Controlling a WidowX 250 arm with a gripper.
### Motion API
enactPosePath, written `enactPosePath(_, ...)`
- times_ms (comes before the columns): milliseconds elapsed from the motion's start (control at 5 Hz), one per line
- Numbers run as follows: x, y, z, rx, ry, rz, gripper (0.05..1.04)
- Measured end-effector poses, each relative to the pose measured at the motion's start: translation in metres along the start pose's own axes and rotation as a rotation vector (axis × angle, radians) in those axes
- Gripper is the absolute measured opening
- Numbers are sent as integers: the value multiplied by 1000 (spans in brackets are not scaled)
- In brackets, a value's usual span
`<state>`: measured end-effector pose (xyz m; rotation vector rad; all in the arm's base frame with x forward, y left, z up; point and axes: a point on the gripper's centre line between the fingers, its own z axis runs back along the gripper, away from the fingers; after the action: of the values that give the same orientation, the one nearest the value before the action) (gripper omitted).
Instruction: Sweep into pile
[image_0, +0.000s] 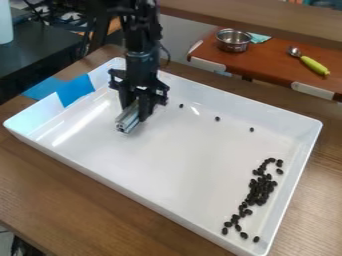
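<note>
Tool is pinching the metal bar, inside the tray toward its far left corner. Bar looks stiff, smooth, perhaps slippery; I'd hold it squarely across the long sides. Dark beans lie bunched along the tray's right side, 3 strays near its far wall. Light and hard, I judge; fast pushes could scatter them.

Black beans in ragged band, right end of white tray; three near far wall. Silver bar slanted, left.
</note>
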<state>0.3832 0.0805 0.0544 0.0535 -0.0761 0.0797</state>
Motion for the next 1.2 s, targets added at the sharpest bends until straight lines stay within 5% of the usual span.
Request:
enactPosePath(400,1,-21,-9,33,42,-32,393)
enactPosePath(800,-9,-62,-11,-6,89,-98,393)
enactPosePath(1200,-13,-113,-10,22,68,-172,393)
